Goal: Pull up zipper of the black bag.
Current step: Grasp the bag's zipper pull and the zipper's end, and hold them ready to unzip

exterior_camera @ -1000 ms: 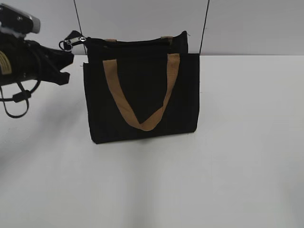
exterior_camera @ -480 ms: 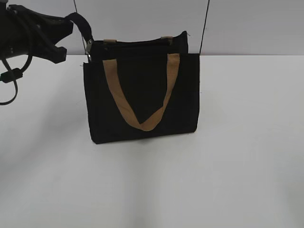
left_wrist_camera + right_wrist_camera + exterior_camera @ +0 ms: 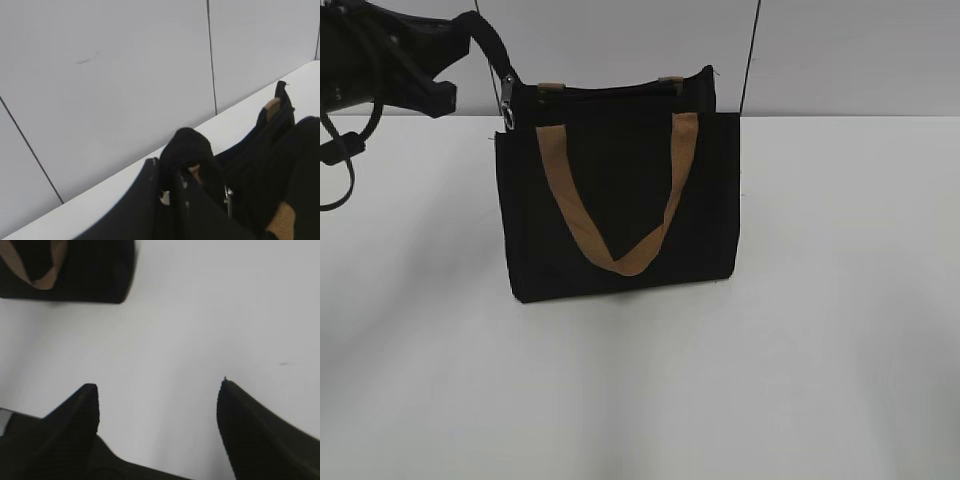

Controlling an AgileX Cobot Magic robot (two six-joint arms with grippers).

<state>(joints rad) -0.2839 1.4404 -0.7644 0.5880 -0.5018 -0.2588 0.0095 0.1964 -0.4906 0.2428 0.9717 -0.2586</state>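
- The black bag stands upright on the white table, slightly left of centre in the exterior view, with its broad face toward the camera.
- A tan handle hangs in a V against the front face; two tan tabs show at the top edge.
- The contents of the bag are not visible from any view.
- A black pull strap arcs up from the bag's upper left corner toward the upper left of the frame, with a metal zipper slider hanging at that corner.
- The left gripper sits at the upper left of the exterior view, above table level; in the left wrist view its fingers are closed on the strap loop.
- The right gripper shows only in the right wrist view, fingers spread wide apart over bare table, holding nothing; the bag lies in the upper left corner of that view, well apart from it.
- A grey panelled wall with dark vertical seams stands behind the table.
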